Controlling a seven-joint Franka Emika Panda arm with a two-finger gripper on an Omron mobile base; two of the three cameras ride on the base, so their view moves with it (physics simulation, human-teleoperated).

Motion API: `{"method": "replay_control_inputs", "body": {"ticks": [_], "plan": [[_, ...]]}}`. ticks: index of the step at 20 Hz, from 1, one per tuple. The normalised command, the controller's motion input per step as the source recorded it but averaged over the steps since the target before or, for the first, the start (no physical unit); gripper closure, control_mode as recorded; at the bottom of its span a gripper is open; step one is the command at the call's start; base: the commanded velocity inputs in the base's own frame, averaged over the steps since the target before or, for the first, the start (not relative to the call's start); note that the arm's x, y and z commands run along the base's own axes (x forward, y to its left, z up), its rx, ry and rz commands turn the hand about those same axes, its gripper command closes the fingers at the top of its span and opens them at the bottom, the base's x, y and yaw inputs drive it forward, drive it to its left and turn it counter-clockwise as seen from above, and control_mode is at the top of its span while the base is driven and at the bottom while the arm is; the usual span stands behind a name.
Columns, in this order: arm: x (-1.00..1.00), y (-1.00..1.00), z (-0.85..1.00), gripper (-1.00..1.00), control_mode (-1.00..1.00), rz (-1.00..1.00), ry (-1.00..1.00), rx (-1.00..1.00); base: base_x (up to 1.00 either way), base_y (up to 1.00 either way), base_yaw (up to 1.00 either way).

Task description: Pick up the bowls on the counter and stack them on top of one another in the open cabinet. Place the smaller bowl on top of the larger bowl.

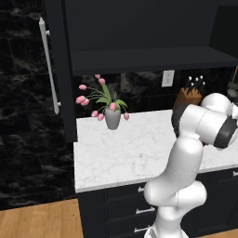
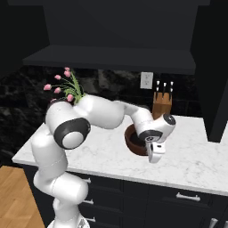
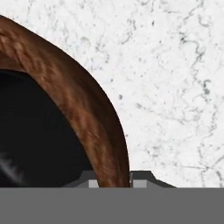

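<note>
Tool [image 2: 152, 153] straddles the thick rim of the larger bowl [image 2: 133, 139] on the surface [image 2: 196, 164], closure indiscernible; rigid, wood-like, likely grips securely there.

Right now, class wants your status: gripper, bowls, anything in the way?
Gripper low at the larger bowl, fingers astride its rim; closure unclear. Bowl on the counter, inside dark. Cabinet shelf bare. Flower vase stands apart.

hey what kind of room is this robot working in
A rendered home kitchen, most likely. A white marble-look counter runs over dark drawers with silver handles, a knife block stands by a wall outlet, and an open dark wall cabinet hangs above a vase of pink tulips.
</note>
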Motion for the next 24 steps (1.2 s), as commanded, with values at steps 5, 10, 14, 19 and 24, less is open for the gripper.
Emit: {"method": "replay_control_inputs", "body": {"ticks": [5,10,14,19,24], "plan": [[-0.56,0.25,0.50,1.00,-1.00,0.00,-0.19,-0.05,0.00,0.00,0.00],[-0.66,0.35,0.71,1.00,-1.00,-0.01,-0.16,-0.09,0.00,0.00,0.00],[-0.80,0.28,0.89,1.00,-1.00,0.00,-0.10,-0.09,0.00,0.00,0.00],[-0.69,0.31,0.97,1.00,-1.00,0.00,0.00,-0.06,0.00,0.00,0.00],[-0.53,0.37,1.00,1.00,-1.00,0.00,-0.03,-0.02,0.00,0.00,0.00]]}}
